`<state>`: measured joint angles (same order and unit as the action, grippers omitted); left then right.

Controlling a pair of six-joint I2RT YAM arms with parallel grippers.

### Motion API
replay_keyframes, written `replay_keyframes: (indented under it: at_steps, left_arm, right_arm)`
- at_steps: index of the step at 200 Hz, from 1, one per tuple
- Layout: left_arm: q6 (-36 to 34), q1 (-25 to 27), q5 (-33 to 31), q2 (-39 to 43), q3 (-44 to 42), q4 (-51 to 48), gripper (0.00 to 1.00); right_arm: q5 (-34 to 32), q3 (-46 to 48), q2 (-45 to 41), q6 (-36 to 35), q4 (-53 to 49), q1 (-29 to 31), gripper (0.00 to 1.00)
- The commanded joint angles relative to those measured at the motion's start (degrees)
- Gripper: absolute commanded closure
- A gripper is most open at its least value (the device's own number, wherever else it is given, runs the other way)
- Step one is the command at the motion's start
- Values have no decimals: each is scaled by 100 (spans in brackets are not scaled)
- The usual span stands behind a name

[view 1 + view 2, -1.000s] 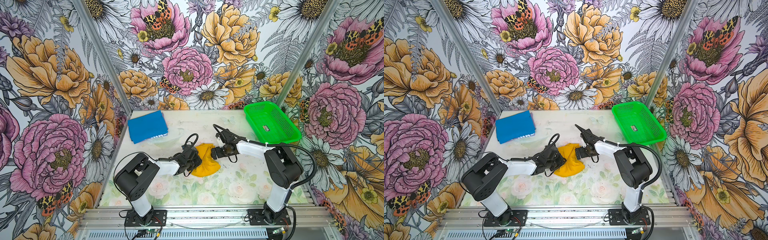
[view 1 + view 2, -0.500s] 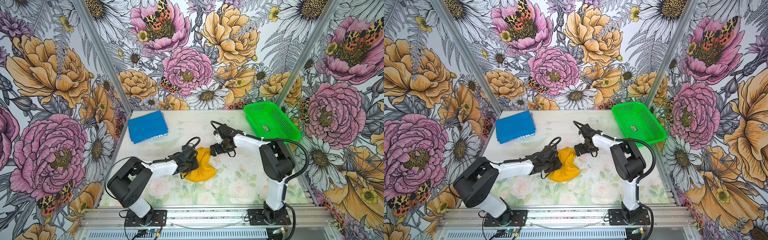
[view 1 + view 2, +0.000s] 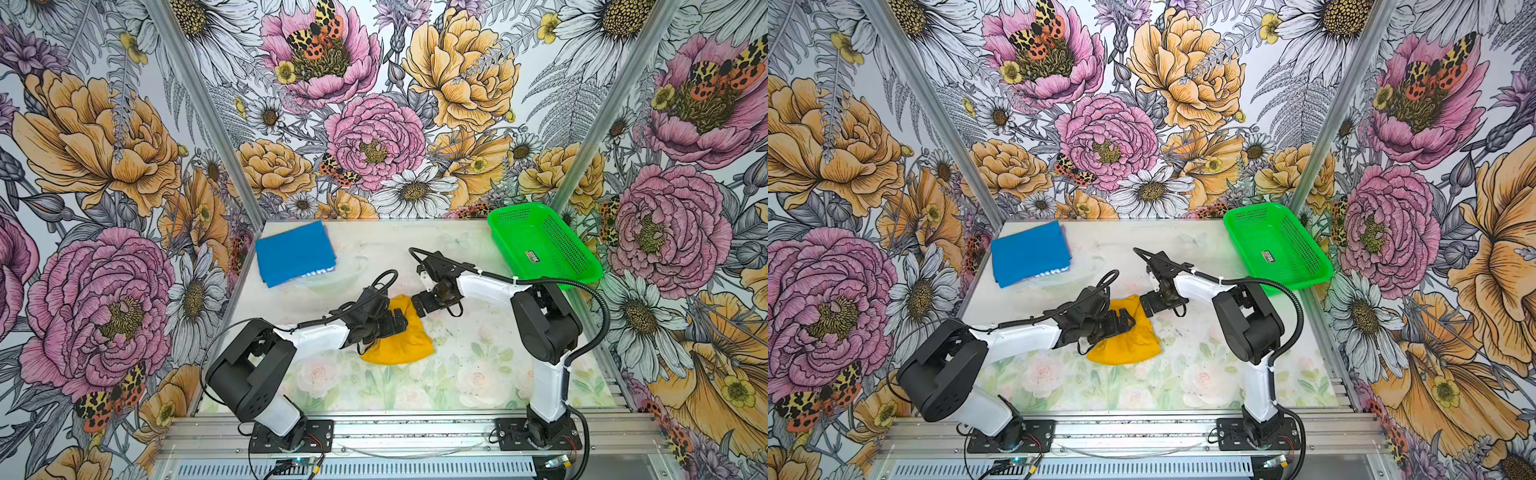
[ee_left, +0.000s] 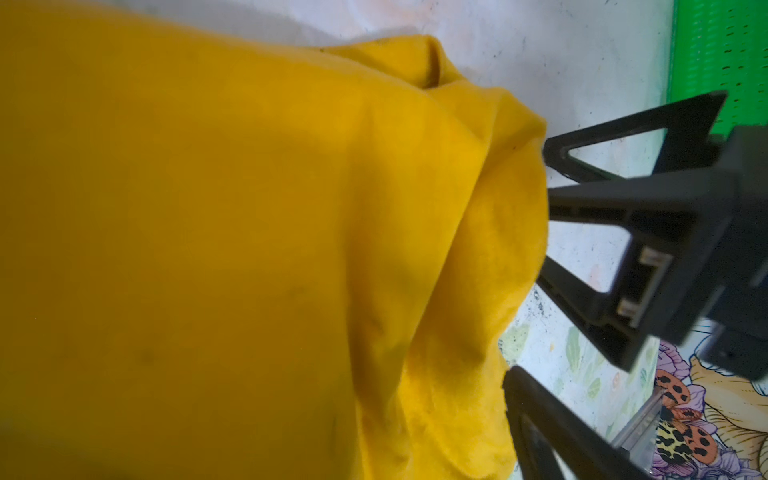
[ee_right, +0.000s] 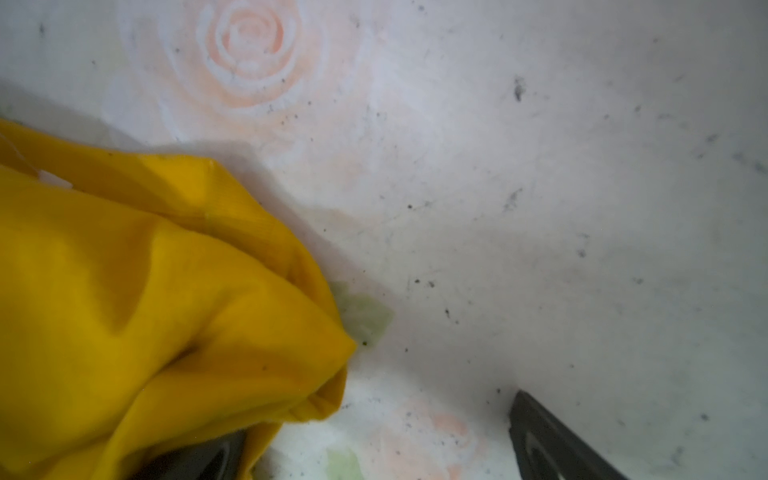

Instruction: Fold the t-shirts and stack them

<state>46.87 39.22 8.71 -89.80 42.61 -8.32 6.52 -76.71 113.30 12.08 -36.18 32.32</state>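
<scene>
I'd call this roughly halfway. The blue shirt (image 3: 293,253) is done: a tidy flat rectangle, well apart from the yellow shirt (image 3: 399,345), out past it toward the back wall on the left arm's side.

The yellow shirt is the one that still needs work. It sits mid-tabletop, doubled over into a rounded lump, and both wrist views show loose layers bulging at its edges. That's not something you'd want to stack yet.

The left gripper (image 3: 395,321) hangs right over the yellow shirt's left side. Its jaws look spread, and as far as I can see there's no cloth pinched between them. The right gripper (image 3: 417,305) is at the shirt's far edge with its jaws wide and empty. I can't tell if it's brushing the cloth or just beside it.

My guess at what's left is to square the yellow shirt into a proper rectangle, then get one shirt on top of the other.

The green basket (image 3: 577,245) is well apart from the yellow shirt, toward the back on the right arm's side. There's nothing in it except a small label (image 3: 532,256).

The tabletop (image 3: 457,374) is pale with a faded rose print. Up close it's pretty grubby, with dark specks and scuffs right beside the yellow shirt.

The room is loud. Floral wallpaper (image 3: 374,137) with huge pink and orange blooms and spotted moths covers all three sides. There are bare metal posts (image 3: 203,104) in the corners, and a metal rail (image 3: 415,428) runs along the front.
</scene>
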Motion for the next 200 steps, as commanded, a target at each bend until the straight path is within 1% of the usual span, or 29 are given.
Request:
replay_keyframes:
  at_steps: [1, 24, 40, 48, 61, 67, 78, 83, 88, 114, 129, 138, 148, 162, 168, 178, 200]
  left_arm:
    - [-115, 185, 120, -503, 10, -420, 1]
    - [-161, 372, -147, -780, 217, -684, 1]
    - [-161, 486, -405, -900, 289, -891, 8]
    - [-189, 533, -579, -961, 341, -1027, 17]
    - [-227, 615, -855, -1085, 436, -1281, 42]
    - [-235, 636, -973, -1160, 466, -1369, 47]
    - [-227, 674, -1183, -1272, 509, -1503, 53]
    - [-208, 676, -1251, -1323, 518, -1531, 60]
    - [-185, 682, -1316, -1358, 518, -1545, 64]
    - [-110, 683, -1712, -1316, 515, -1760, 75]
    - [-302, 616, -2027, -1080, 596, -2072, 82]
    - [-467, 552, -2470, -856, 672, -2327, 84]
    - [-734, 428, -2789, -598, 798, -2618, 88]
    - [-1225, 212, -3110, -236, 983, -2860, 89]
    - [-1427, 104, -3231, -108, 1085, -2935, 93]
    - [-1752, -112, -3328, 68, 1205, -3008, 97]
    - [-2485, -721, -3300, 261, 1506, -3002, 98]
  right_arm:
    - [412, 136, 369, 119, -178, 230, 1]
    - [475, 172, 382, 145, -172, 292, 1]
    - [496, 209, 359, 161, -170, 302, 1]
    - [503, 223, 334, 155, -172, 302, 0]
    - [533, 231, 269, 172, -172, 302, 1]
    - [550, 229, 254, 178, -165, 302, 0]
    - [577, 226, 213, 190, -169, 302, 1]
    - [580, 225, 190, 197, -170, 302, 1]
    - [565, 224, 158, 212, -170, 302, 0]
    - [344, 269, -106, 348, -170, 193, 0]
    - [147, 368, -385, 441, -172, 8, 1]
    - [54, 431, -598, 471, -170, -104, 0]
    - [-33, 514, -867, 438, -170, -204, 1]
    - [-153, 610, -1232, 362, -170, -259, 0]
    - [-168, 644, -1384, 300, -159, -261, 1]
    - [-169, 713, -1638, 229, -103, -252, 1]
    - [-67, 955, -2183, 112, 137, -226, 0]
